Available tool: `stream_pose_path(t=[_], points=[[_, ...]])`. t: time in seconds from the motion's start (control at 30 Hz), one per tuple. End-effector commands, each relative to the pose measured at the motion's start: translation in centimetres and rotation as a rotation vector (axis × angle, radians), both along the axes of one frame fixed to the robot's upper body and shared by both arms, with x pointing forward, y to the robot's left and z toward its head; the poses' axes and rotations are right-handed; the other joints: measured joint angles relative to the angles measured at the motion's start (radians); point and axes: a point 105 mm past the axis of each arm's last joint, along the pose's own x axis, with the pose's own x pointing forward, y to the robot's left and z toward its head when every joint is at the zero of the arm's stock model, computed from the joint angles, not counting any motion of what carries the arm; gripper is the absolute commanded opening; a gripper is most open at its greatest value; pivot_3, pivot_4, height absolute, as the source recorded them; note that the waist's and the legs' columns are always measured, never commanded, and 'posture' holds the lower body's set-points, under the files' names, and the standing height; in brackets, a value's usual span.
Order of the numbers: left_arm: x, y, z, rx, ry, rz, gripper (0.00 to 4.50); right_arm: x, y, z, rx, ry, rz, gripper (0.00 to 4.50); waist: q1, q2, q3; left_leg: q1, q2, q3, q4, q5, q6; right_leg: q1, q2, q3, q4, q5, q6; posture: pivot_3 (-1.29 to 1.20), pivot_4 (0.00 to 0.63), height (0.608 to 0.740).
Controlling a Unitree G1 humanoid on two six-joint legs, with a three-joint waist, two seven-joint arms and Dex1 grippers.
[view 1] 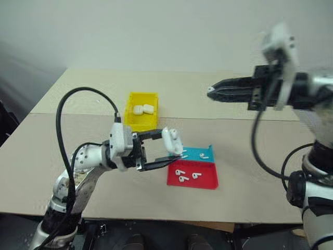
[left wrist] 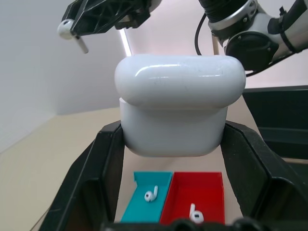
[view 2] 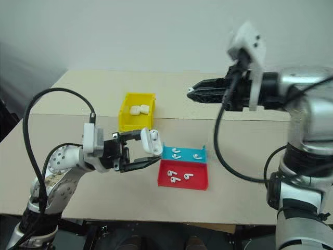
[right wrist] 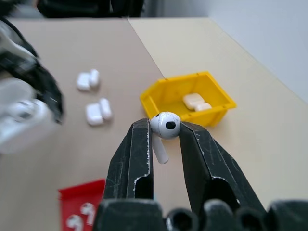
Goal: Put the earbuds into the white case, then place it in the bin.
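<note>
My left gripper [view 1: 170, 146] is shut on the white case [view 1: 171, 139], held level above the table just left of the red-and-blue tray. In the left wrist view the case [left wrist: 180, 106] sits squarely between both black fingers. My right gripper [view 1: 209, 91] hangs high over the table's far side, pointing left, shut on one of the earbuds [right wrist: 165, 126], whose stem hangs down between the fingertips. More earbuds [view 1: 183, 176] lie in the tray. The yellow bin [view 1: 139, 125] stands behind the left gripper with two white cases [view 1: 143, 109] inside.
The shallow tray has a red part [view 1: 208, 179] nearer me and a blue part [view 1: 193, 152] behind it, right of the left gripper. In the right wrist view, several more white cases [right wrist: 97, 111] lie on the tan table [view 1: 260, 172] left of the bin.
</note>
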Motion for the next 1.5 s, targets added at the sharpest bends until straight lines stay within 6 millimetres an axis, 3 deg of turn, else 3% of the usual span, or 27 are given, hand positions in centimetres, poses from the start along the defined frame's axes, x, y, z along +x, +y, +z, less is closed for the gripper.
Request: stream_pose_path(t=[0.03, 0.2, 0.63, 1.07, 1.5], points=[[-0.7, -1.1, 1.7, -0.048, -0.028, -0.054, 2.75, -2.6, -0.1, 0.4, 0.128, 0.008, 0.029, 0.78, -0.002, 0.000, 0.000, 0.000, 0.000, 0.000, 0.000, 0.000, 0.000, 0.000, 0.000, 0.000, 0.000, 0.000, 0.000, 0.00, 0.150, 0.740], [-0.8, -1.8, 3.1, -0.110, -0.024, -0.082, 2.75, -3.8, 0.9, 0.0, 0.286, 0.018, 0.152, 0.78, -0.002, 0.000, 0.000, 0.002, -0.001, -0.001, 0.000, 0.000, 0.000, 0.002, 0.000, 0.000, 0.000, 0.000, 0.000, 0.00, 0.150, 0.740], [-0.4, -2.1, 3.0, -0.103, -0.001, -0.093, 2.75, -6.6, 2.2, -1.0, 0.344, 0.057, 0.264, 0.78, -0.003, 0.000, 0.000, 0.000, -0.001, -0.002, 0.000, 0.000, 0.000, 0.002, 0.000, 0.000, -0.001, 0.000, 0.000, 0.00, 0.150, 0.740], [-0.7, -2.2, 2.8, -0.116, 0.010, -0.101, 2.75, -6.7, 3.2, -2.9, 0.372, 0.161, 0.226, 0.78, -0.009, -0.001, 0.000, -0.001, -0.001, -0.002, 0.000, 0.000, 0.000, 0.002, 0.000, 0.000, -0.002, 0.000, 0.001, 0.00, 0.150, 0.740], [-0.6, -2.4, 2.6, -0.122, 0.013, -0.103, 2.75, -6.5, 3.9, -3.4, 0.356, 0.167, 0.217, 0.78, -0.005, -0.001, 0.000, -0.001, -0.001, -0.003, 0.000, 0.000, 0.000, 0.002, 0.000, 0.000, -0.003, 0.000, 0.001, 0.00, 0.150, 0.740]])
